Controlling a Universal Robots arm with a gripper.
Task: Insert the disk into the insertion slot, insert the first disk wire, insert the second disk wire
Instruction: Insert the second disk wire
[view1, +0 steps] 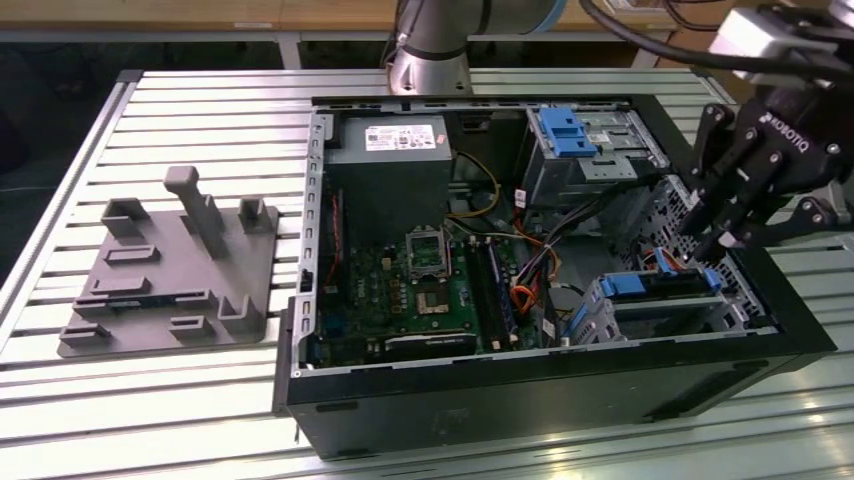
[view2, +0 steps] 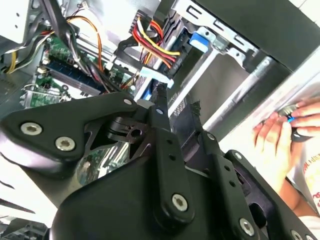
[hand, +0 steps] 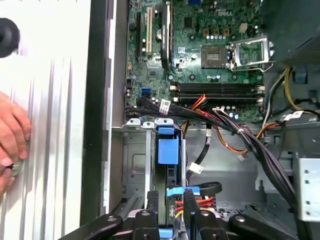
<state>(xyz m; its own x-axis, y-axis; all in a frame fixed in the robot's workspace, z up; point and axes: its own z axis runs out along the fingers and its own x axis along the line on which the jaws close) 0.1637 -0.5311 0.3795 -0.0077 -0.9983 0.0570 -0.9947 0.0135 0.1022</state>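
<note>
The disk (view1: 661, 287), in its bright blue carrier, sits inside the insertion slot (view1: 674, 318), a silver cage in the case corner at the exterior view's right. In the first wrist view the blue carrier tab (hand: 166, 150) stands over the cage wall (hand: 132, 165). My gripper (view1: 714, 240) hangs just above this cage. Its fingers (hand: 190, 212) stand a narrow gap apart, clear of the disk. A black wire with a light-blue connector (hand: 182, 191) lies across one fingertip and also meets a fingertip in the second wrist view (view2: 155, 76). Red and yellow wires (hand: 200, 202) run beside it.
A taller cage with a blue latch (view1: 574, 135) stands behind the gripper. The motherboard (view1: 414, 290) and power supply (view1: 387, 140) fill the case. Wire bundles (hand: 240, 135) cross near the slot. A grey fixture (view1: 174, 270) stands on the slatted table. A person's hand (hand: 12, 135) rests outside the case.
</note>
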